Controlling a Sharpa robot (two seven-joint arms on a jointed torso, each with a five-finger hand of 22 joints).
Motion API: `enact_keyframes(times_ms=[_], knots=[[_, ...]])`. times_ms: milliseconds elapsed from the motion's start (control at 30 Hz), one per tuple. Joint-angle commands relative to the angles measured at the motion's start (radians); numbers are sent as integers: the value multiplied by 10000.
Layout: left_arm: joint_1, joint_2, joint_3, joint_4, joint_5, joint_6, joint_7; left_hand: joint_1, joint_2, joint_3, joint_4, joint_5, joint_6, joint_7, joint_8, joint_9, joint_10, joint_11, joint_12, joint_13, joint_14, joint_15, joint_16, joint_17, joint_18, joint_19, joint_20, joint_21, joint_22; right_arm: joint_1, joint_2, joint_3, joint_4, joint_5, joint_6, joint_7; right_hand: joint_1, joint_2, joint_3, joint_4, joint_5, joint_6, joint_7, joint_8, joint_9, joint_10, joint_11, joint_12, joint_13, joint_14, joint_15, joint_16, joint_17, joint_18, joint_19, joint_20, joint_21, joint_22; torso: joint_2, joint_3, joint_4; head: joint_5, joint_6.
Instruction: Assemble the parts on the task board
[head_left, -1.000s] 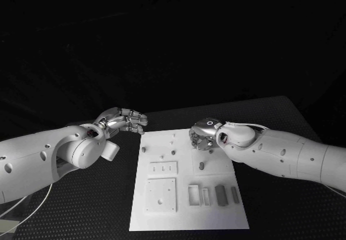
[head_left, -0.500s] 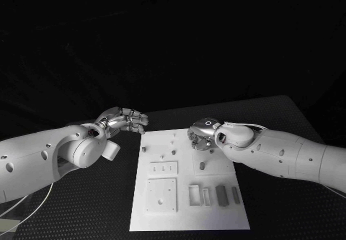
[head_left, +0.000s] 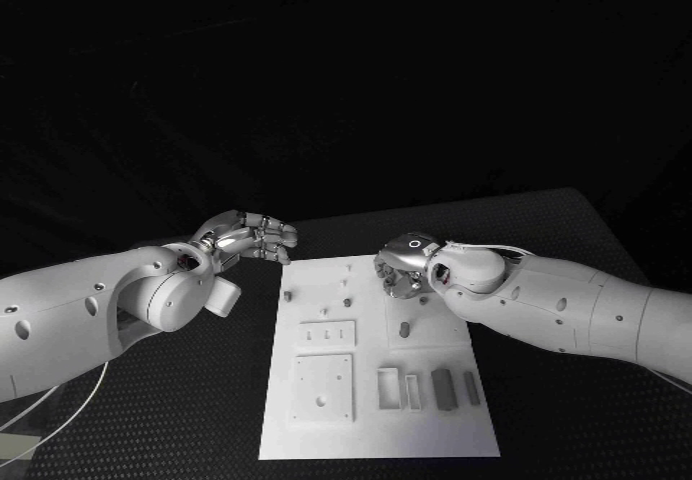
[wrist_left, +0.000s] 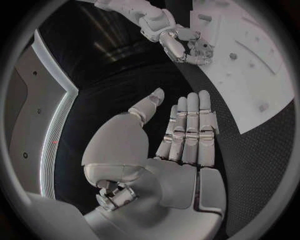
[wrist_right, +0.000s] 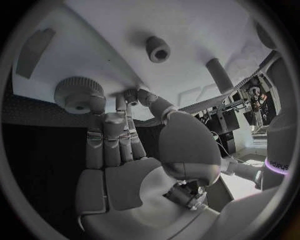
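Note:
The white task board (head_left: 433, 420) lies in the middle of the black table. My right hand (head_left: 404, 268) hovers low over its far right part, fingers curled down. Its fingertips (wrist_right: 125, 100) touch a round grey knurled part (wrist_right: 79, 95) at the board's edge, and the thumb is close beside them. Whether the part is gripped is unclear. My left hand (head_left: 253, 238) is off the board's far left corner, holding nothing, with straight fingers (wrist_left: 190, 125) and the thumb apart. Grey pegs (head_left: 404, 329) and blocks (head_left: 443, 388) stand on the board.
A short grey peg with a hole (wrist_right: 158, 48) and a taller cylinder (wrist_right: 219, 75) stand on the board just on the near side of my right hand. Square plates (head_left: 322, 388) with holes take up the board's near left. Black table (head_left: 577, 240) surrounds the board.
My right hand has shifted slightly left and toward the board's far edge. My left hand has barely moved. The board and its parts have not moved.

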Motion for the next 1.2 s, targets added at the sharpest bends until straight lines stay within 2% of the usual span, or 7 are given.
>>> enact_keyframes(times_ms=[33, 300, 467, 533, 767, 933, 1200], knots=[[33, 31, 7, -32, 44, 151, 110, -110, -5, -42, -16, -5, -11, 40, -47, 17, 6, 61, -56, 10, -37, 1, -65, 16, 96, 6, -30, -38, 13, -186, -18, -136, -85, -257, 839, -81, 232, 169, 123, -6, 33, 128, -19, 89, 25, 80, -25, 82, 90, -4, -95, 83, -33, 542, 17, -4, 45, 230, 30, -40, 569, -5, 9], [33, 24, 7, -32, 44, 150, 113, -112, 0, -42, -14, -5, -11, 41, -50, 19, 7, 62, -60, 13, -36, 1, -68, 18, 96, 7, -29, -40, 14, -185, -45, -134, 51, -257, 403, -51, 562, 580, 1064, -2, 61, 512, -171, 234, 116, 351, -156, 202, 600, -45, -234, 187, -169, 542, 31, 15, 88, 231, 44, -25, 574, -12, 26], [33, 20, 7, -39, 44, 133, 115, -113, 3, -42, -13, -5, -11, 42, -52, 21, 8, 62, -63, 14, -35, 1, -70, 19, 95, 8, -29, -41, 14, -182, -67, -129, 191, -261, 130, -133, 531, 611, 1487, -5, 42, 697, -256, 304, 193, 502, -241, 244, 868, -58, -305, 265, -230, 542, 66, 0, 156, 237, 42, -13, 573, -5, 50], [33, 11, 7, -41, 44, 123, 117, -112, 3, -42, -14, -5, -11, 42, -53, 21, 8, 62, -64, 15, -35, 1, -70, 20, 96, 8, -29, -42, 14, -171, -67, -125, 245, -268, 94, -163, 520, 618, 1559, -7, 37, 742, -278, 321, 219, 544, -265, 253, 952, -62, -329, 290, -249, 542, 76, -10, 180, 237, 45, 5, 573, 7, 53], [33, 10, 7, -67, 44, 124, 121, -112, 4, -42, -14, -5, -10, 42, -57, 24, 11, 62, -67, 19, -33, 1, -74, 22, 96, 10, -29, -44, 15, 25, 32, -104, 335, -281, -42, -287, 502, 637, 1653, -8, 30, 847, -327, 365, 278, 640, -313, 275, 1114, -72, -375, 334, -285, 542, 83, -22, 223, 237, 52, 25, 568, 76, 121], [33, 11, 7, -99, 44, 115, 120, -112, 4, -42, -15, -5, -10, 43, -59, 26, 12, 62, -70, 21, -32, 1, -76, 24, 97, 11, -29, -46, 16, 151, 238, 3, 258, -353, -332, -444, 495, 631, 1665, -8, 28, 867, -337, 372, 291, 654, -318, 275, 1148, -71, -380, 345, -293, 542, 84, -22, 233, 237, 59, 39, 561, 133, 172], [33, 35, 7, -137, 44, 126, 134, -114, 4, -44, -15, -5, -9, 43, -63, 30, 14, 62, -75, 25, -30, 1, -79, 26, 97, 13, -28, -49, 17, 262, 774, 36, -64, -351, -1037, -636, 487, 590, 1689, -7, 27, 898, -352, 381, 314, 674, -330, 268, 1210, -64, -392, 376, -305, 542, 93, -24, 262, 241, 77, 25, 596, 173, 268]])
